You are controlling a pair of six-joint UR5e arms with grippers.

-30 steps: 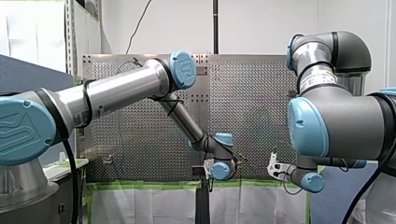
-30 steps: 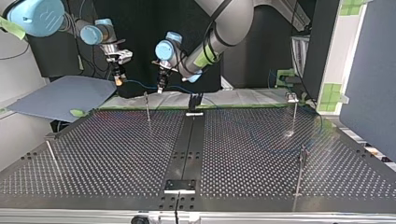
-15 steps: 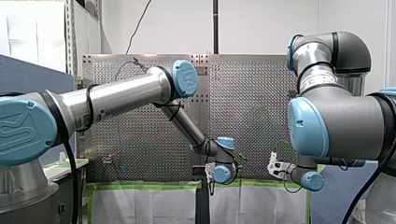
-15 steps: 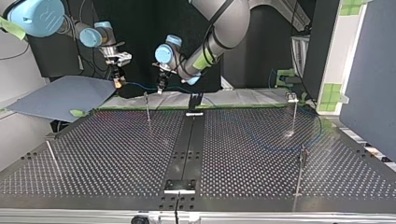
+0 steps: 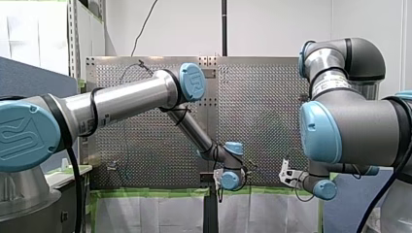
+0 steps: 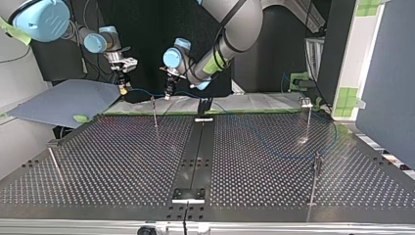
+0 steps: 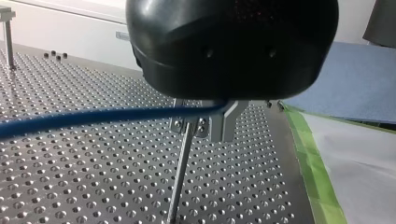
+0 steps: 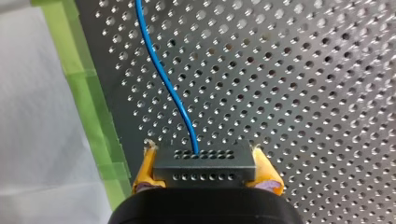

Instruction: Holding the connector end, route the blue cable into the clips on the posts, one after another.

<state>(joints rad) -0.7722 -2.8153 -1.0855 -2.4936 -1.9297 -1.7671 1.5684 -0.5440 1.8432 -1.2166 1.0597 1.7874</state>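
Gripping the connector [image 8: 204, 165] in the yellow-padded right fingers [image 8: 145, 172], blue cable [image 8: 163, 79] running ahead, and pinching that cable in the left fingers [image 7: 229, 122] near a post [image 7: 180, 177].

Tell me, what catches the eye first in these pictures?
A bright blue cable stands out against the perforated table; its black connector is clamped between the yellow pads of the right end effector. In the left wrist view the same cable stretches to the left end effector, with a clip on a thin post just under it.
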